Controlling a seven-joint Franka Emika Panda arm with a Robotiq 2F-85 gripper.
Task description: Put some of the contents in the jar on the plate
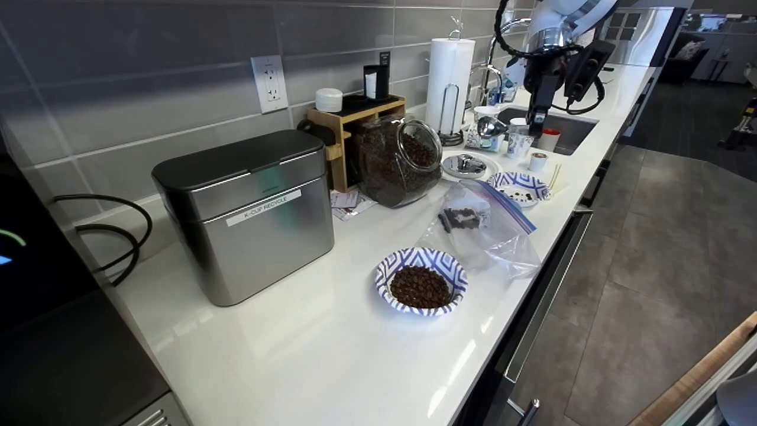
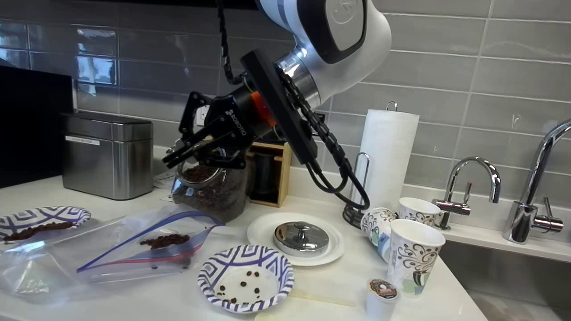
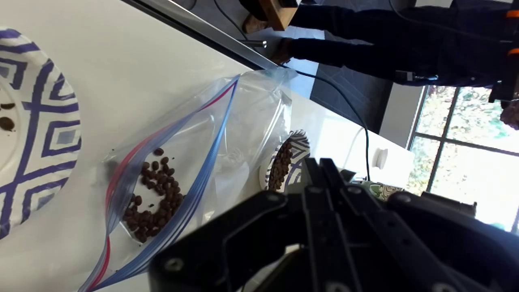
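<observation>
1. Noted grey tiled wall [image 1: 148,65] with white outlet [image 1: 269,84] behind white counter [image 1: 313,355].
2. Found tool [image 3: 319,163] raised above counter, pressed together, apparently pinching handle of metal scoop [image 1: 491,127]; could not see exact point of grip.
3. Observed metal scoop clear of glass jar [image 1: 384,163] in an exterior view.
4. Located glass jar on counter, tilted, wide round mouth facing away from wall, just beside wooden box [image 2: 283,176]; saw dark brown coffee beans [image 1: 417,155] inside.
5. Recorded bean-filled paper bowl [image 1: 458,284], blue-and-white patterned, on counter near steel bin [image 1: 284,236] labelled "K-CUP RECYCLE".
6. Recorded matching paper bowl [image 2: 279,269] with a few scattered beans, just beside white plate [image 2: 261,236]; noted chrome lid [image 2: 301,239] resting on white plate.
7. Found unsealed zip-top plastic bag [image 2: 107,247] lying between both bowls, with further beans showing inside.
8. Observed white paper-towel roll [image 2: 388,151] upright on wire stand [image 2: 352,216] near wall; noted paper cups [image 2: 412,254] and single-serve coffee pod [image 2: 381,295] near sink [image 2: 513,272].
</observation>
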